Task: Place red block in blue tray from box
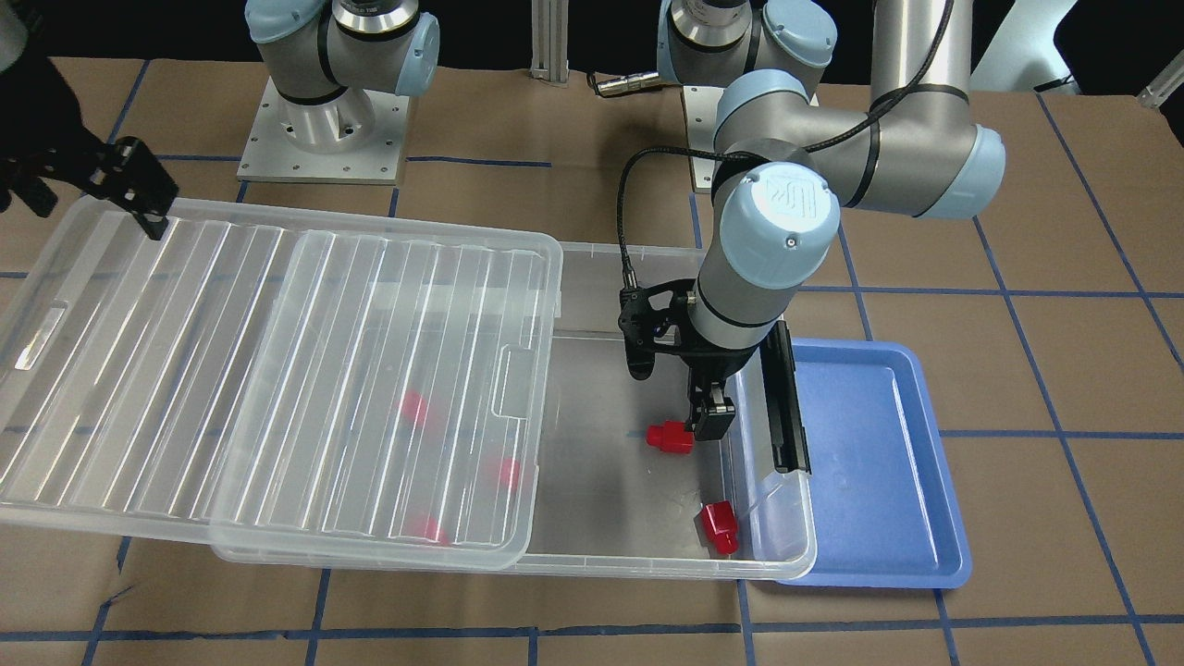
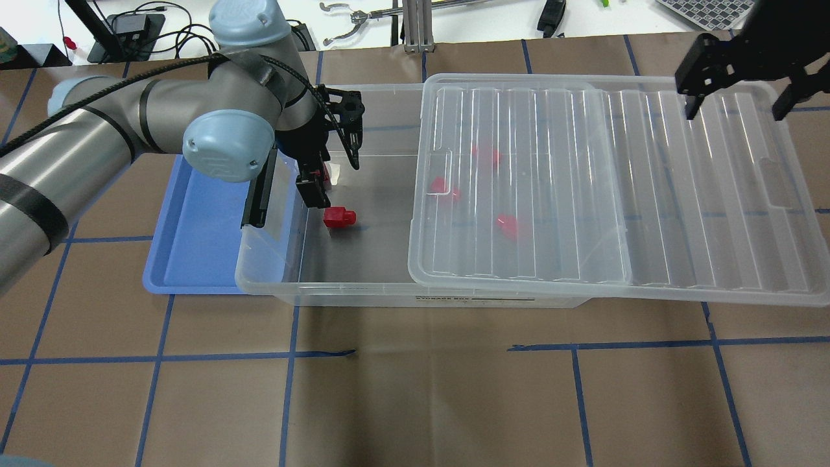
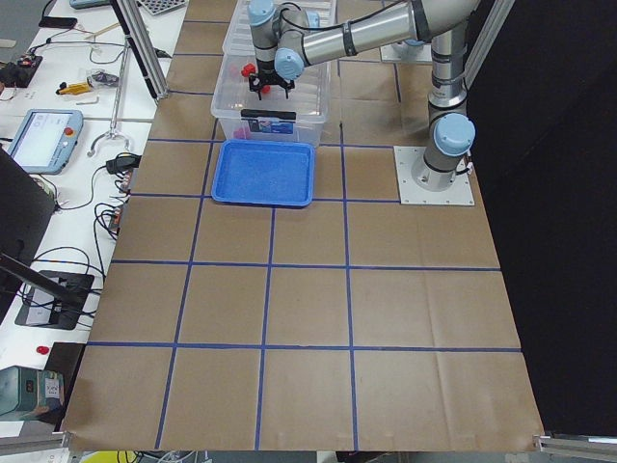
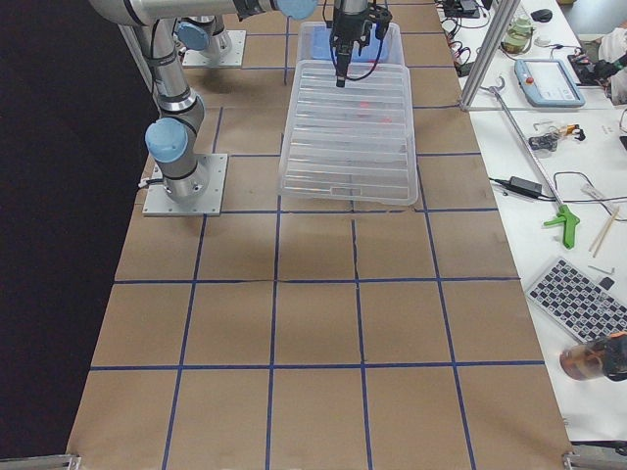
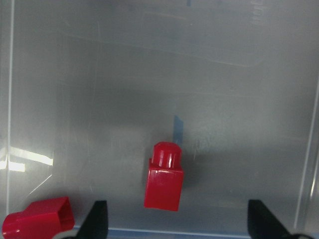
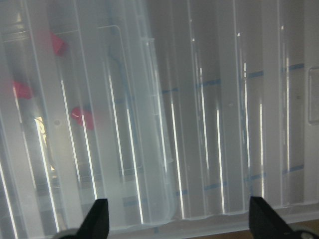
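The clear box [image 2: 363, 288] lies across the table, its ribbed lid [image 2: 616, 188] slid toward my right side. My left gripper [image 5: 179, 221] is open and reaches down inside the box's uncovered end [image 1: 708, 421]. A red block [image 5: 164, 177] lies on the box floor between its fingers, untouched; it also shows in the front view [image 1: 668, 437]. A second red block [image 1: 720, 525] lies near the box wall. Three more red blocks [image 2: 485, 154] show blurred under the lid. The blue tray [image 1: 879, 462] sits empty beside the box. My right gripper [image 2: 736, 97] is open above the lid's far end.
The black latch bar [image 1: 786, 398] stands at the box end by the tray. The lid [image 1: 277, 370] overhangs the box on my right side. Brown paper with blue tape lines covers the table [image 2: 415, 389]. Tools lie beyond the table's far edge.
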You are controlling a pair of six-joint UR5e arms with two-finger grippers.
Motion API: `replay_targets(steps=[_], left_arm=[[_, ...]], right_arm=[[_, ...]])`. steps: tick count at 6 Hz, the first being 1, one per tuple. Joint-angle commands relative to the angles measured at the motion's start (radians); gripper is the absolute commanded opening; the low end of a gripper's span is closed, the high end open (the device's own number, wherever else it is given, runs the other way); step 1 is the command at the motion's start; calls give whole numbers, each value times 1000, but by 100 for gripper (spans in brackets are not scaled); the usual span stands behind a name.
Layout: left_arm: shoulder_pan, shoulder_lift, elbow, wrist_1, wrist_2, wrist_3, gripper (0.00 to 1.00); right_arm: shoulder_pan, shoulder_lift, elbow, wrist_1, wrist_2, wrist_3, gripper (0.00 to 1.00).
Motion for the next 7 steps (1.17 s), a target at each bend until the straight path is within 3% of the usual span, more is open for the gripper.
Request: replay_targets(steps=[1,4,5,6,7], left_arm=[[1,-50,-43,109,5,16,97],[4,-97,-38,109,23,18,97],[4,-101,-38,111,23,18,81],[1,-95,-41,118,41,10,27],[1,-97,-40,120,48,7,10]], right_arm=[[80,1,-7,8,58,98,100],[81,8,-7,7,60,17,100],[70,8,-2,7,58,-2,100],[73,8,-1,5,58,0,100],[73,8,2,4,55,0,100]])
